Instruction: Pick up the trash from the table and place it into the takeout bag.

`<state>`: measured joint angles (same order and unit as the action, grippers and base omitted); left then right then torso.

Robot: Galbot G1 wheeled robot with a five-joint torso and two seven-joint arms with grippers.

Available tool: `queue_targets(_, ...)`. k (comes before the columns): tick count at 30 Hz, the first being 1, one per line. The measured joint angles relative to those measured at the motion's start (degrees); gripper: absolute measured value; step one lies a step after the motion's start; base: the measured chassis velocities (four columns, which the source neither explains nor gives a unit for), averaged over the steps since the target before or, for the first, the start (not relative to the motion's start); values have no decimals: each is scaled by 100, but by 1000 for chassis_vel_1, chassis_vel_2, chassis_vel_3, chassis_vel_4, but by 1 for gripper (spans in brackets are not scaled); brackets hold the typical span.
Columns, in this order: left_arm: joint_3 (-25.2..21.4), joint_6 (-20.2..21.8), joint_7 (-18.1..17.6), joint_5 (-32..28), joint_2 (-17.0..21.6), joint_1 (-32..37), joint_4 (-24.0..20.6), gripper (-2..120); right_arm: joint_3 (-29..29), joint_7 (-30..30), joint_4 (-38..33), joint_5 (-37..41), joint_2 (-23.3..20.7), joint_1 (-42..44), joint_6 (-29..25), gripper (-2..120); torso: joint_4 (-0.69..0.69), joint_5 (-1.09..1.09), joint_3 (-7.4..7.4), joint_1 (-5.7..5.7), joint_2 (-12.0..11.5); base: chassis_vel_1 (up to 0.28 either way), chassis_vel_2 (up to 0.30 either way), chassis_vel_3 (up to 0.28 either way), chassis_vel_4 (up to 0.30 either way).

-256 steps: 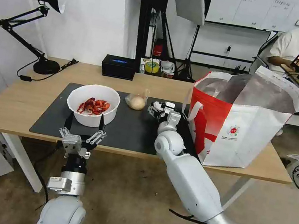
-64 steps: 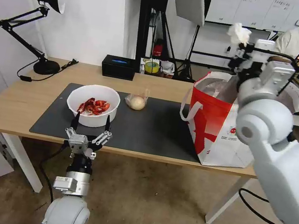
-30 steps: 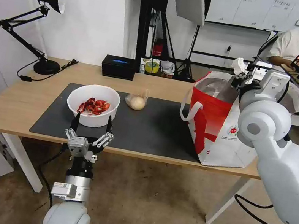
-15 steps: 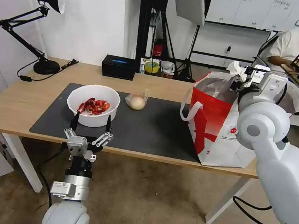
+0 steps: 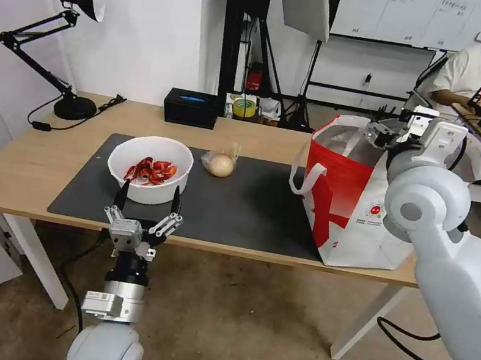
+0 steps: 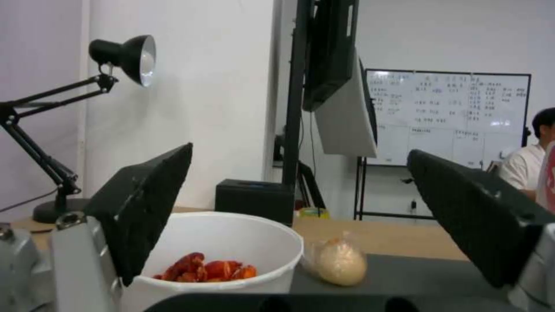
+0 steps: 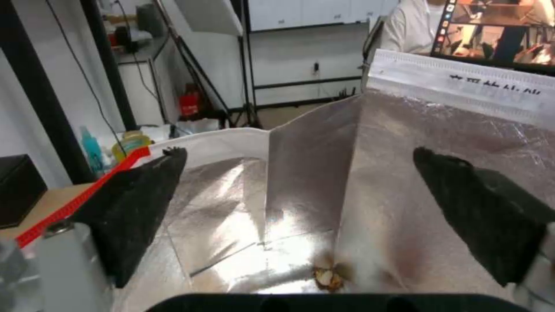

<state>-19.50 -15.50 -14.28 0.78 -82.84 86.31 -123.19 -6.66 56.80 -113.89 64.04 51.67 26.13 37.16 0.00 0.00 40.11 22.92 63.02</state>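
Now the crumpled tissue that the right tool (image 5: 386, 130) carried a moment ago is gone from its tip: the tool hangs over the mouth of the takeout bag (image 5: 348, 205) with its fingers spread wide and nothing between them. From the wrist I look nearly level across the bag's mouth at the silver foil lining (image 7: 301, 182); a pale blur lies at the bottom beside a small brownish scrap, and I judge that blur to be the dropped tissue, though I cannot make it out for sure. So one more piece of trash looks to be done with.

On the worktop (image 5: 19, 166) two pieces wait on the dark grey mat (image 5: 235, 210): the white bowl of crayfish shells (image 5: 149, 169) at the mat's left, and the bagged bun (image 5: 219, 164) just beyond it toward the middle, apart from the bowl. The left tool (image 5: 143, 212) sits low at the worktop's near edge, just in front of the bowl, fingers wide open and empty.
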Motion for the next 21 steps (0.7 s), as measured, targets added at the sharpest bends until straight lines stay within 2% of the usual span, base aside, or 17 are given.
queue_targets(8,-5,3,0,-1,-10,18,-22,100,15,-25,-2,-3,2,-24,-2,100,0,0,0,0,0,0,0,0,0)
queue_targets(11,-4,5,0,-1,-34,17,-22,100,4,-281,-4,-143,-18,8,-162,100,0,0,0,0,0,0,0,0,0)
queue_targets(16,-5,6,0,-2,-64,4,-25,100,28,-1189,-142,-803,-111,112,-712,100,0,0,0,0,0,0,0,0,0)
queue_targets(20,-12,7,0,-1,-71,4,-30,100,30,-1456,-194,-960,-132,156,-953,100,0,0,0,0,0,0,0,0,0)
queue_targets(21,-15,7,-1,-1,-73,9,-36,100,29,-1666,-243,-1056,-152,212,-1149,100,0,0,0,0,0,0,0,0,0)
